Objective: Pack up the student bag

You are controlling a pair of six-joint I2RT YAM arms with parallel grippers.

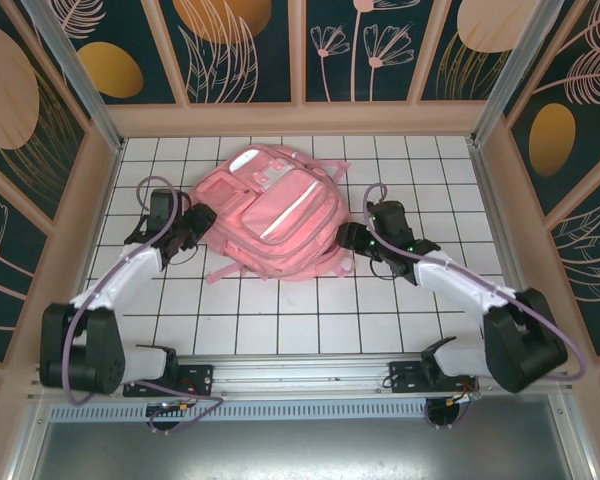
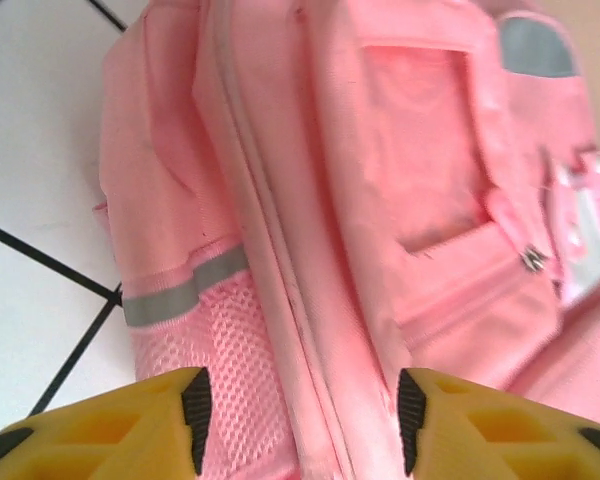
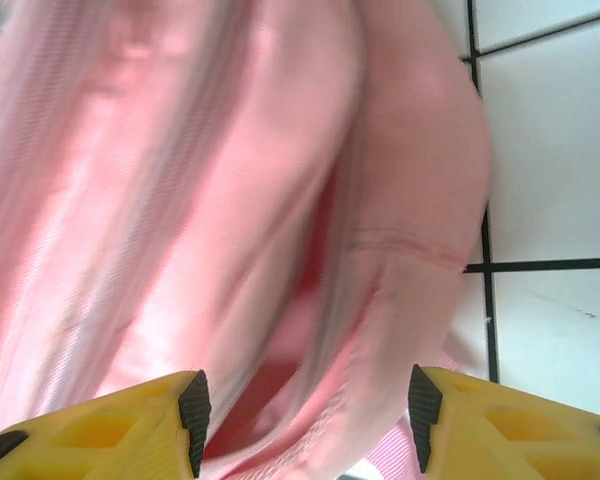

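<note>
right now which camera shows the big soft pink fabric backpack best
Top external: the big soft pink fabric backpack lies whole on the tiled table, pockets up. Left wrist shows its mesh side pocket; right wrist, blurred pink folds.

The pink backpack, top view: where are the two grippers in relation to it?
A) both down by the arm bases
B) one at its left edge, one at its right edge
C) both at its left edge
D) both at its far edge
B: the left gripper is at the left edge of the pink backpack, and the right gripper is at its right edge.
</note>
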